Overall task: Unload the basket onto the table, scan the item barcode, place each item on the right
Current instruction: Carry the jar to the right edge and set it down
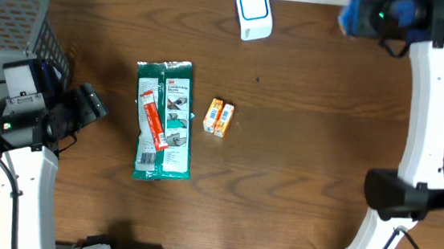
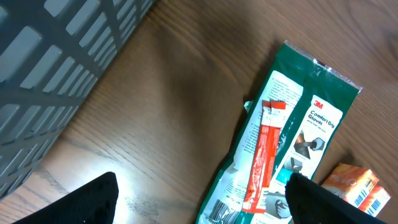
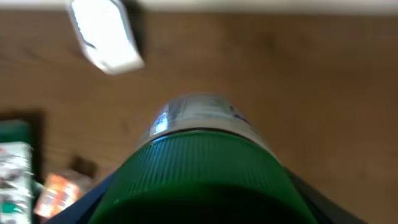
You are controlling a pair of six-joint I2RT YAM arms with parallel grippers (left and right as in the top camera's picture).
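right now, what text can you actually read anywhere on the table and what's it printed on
"3M": green glove package, upper corner
"Comfort Grip Gloves": same package, under the logo
White panel and red strip on that package: print too small to read
Small orange box: print too small to read
Green-capped bottle: label blurred
White scanner: no readable text

green glove pack [image 2: 292,143] flat on the worktop [image 2: 174,118], orange box [image 2: 356,184] just beside it (grey basket [image 2: 56,68] top left), tool [image 2: 200,198] spread wide.
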